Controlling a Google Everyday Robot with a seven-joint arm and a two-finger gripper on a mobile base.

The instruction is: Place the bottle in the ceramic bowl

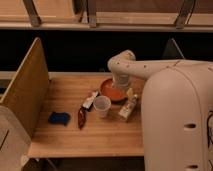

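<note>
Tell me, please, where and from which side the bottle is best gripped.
Grip the bottle across its labelled middle, coming down from above. It seems to lean between the cup and the robot's body, so a sideways approach looks cramped. The gripper hangs over the bowl, just behind the bottle, so only a short move is likely needed.
</note>
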